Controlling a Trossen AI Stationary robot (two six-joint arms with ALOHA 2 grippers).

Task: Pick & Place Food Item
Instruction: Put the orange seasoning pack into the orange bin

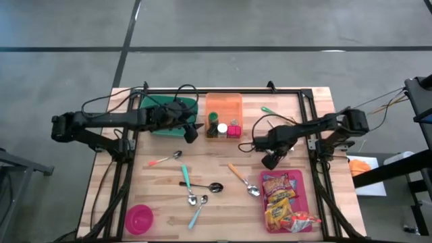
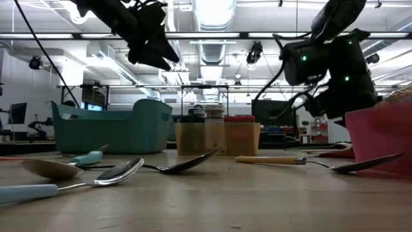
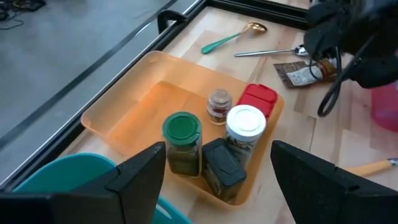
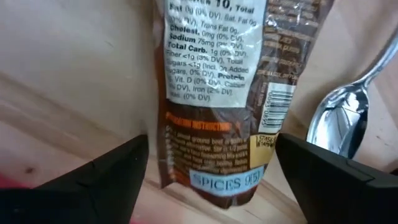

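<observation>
A brown spice packet (image 4: 217, 93) lies flat on the wooden table, label side up. My right gripper (image 4: 211, 180) points down over its lower end, open, one finger on either side and clear of it. In the high view the right gripper (image 1: 270, 160) hides the packet; the left wrist view shows the packet (image 3: 301, 73) under it. My left gripper (image 3: 217, 180) hangs open and holds nothing. It hovers above the near corner of the orange tray (image 1: 233, 104), which holds several spice jars (image 3: 245, 124).
A pink tray (image 1: 297, 177) of snack packets lies near the right gripper. A silver spoon (image 4: 345, 118) rests beside the packet. A teal bin (image 1: 165, 108) stands at the far left. More spoons (image 1: 192, 192) are spread mid-table, and a pink bowl (image 1: 140, 217) sits at the near left.
</observation>
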